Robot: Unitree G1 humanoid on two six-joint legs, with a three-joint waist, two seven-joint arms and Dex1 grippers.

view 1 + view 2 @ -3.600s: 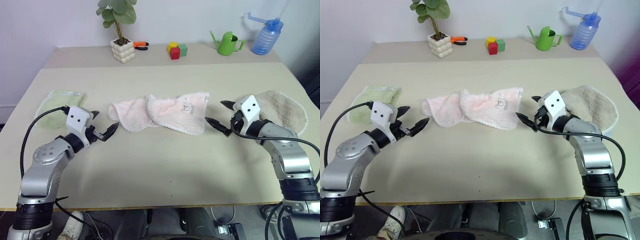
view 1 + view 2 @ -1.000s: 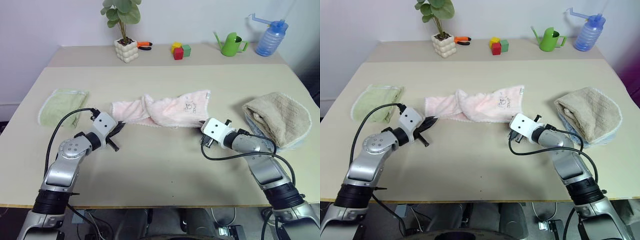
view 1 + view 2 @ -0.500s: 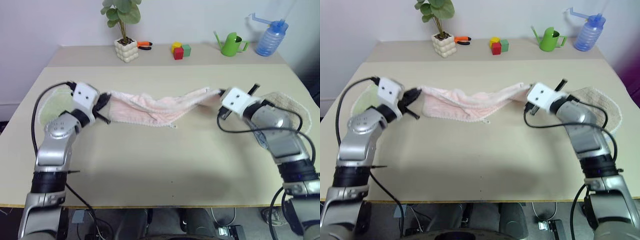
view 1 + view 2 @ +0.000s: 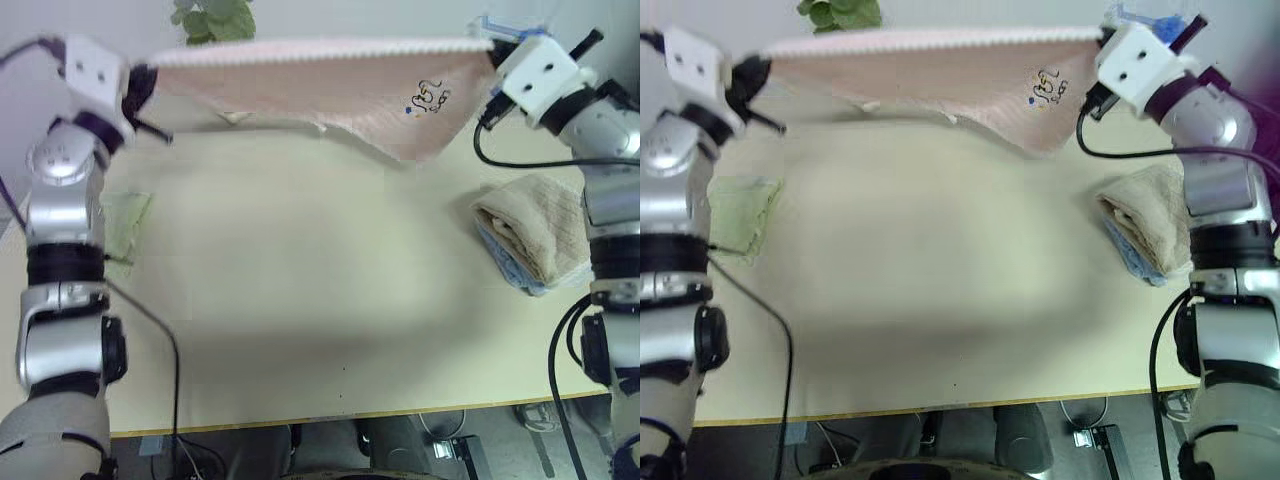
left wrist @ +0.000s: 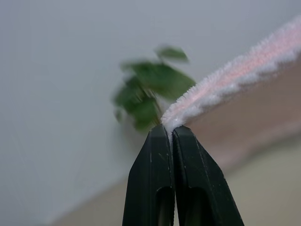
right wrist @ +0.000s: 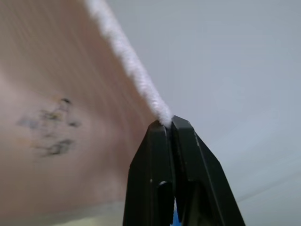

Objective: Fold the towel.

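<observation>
The pale pink towel [image 4: 320, 88] hangs in the air above the far half of the table [image 4: 300, 300], stretched wide between both grippers. Its scalloped upper edge runs nearly level, and the dark embroidered mark with a blue dot [image 4: 428, 98] faces me near the right corner. My left gripper [image 4: 150, 72] is shut on the upper left corner; the left wrist view has its fingertips [image 5: 160, 134] pinching the fluffy towel [image 5: 235, 70] edge. My right gripper [image 4: 487, 47] is shut on the upper right corner, and the right wrist view shows the towel [image 6: 56, 84] clamped there.
A beige folded towel [image 4: 535, 235] lies on something blue at the table's right side. A light green folded towel [image 4: 122, 222] lies at the left. A potted plant's leaves [image 4: 215, 18] stand behind the raised towel.
Both grippers have risen and spread apart, lifting the towel off the table and pulling it from a sagging strip into a flat hanging sheet. The camera view has shifted too.
</observation>
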